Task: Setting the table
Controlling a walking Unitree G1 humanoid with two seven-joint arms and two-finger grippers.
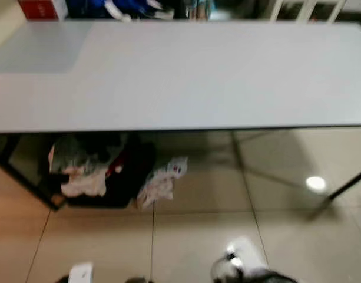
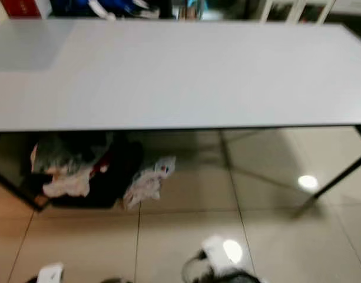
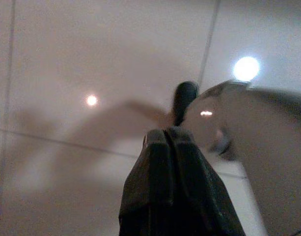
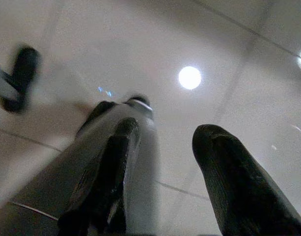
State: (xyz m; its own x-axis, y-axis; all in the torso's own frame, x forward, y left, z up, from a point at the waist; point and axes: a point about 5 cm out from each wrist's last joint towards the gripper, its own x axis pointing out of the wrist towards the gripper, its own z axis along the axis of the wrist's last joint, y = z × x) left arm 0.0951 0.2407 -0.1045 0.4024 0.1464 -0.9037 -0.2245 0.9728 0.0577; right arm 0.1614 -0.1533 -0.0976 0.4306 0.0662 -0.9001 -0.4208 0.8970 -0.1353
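Note:
A long grey table stands in front of me, its top bare apart from a slightly darker rectangular patch at the far left corner. Both arms hang low over the tiled floor. In the left wrist view my left gripper is shut, fingers pressed together with nothing between them. My right gripper is open, its two black fingers apart over the floor, holding nothing.
Under the table's left half lies a heap of cloth and bags. Dark table legs slant down at the right. Behind the table are a red box and white chair rails. The glossy floor reflects lamps.

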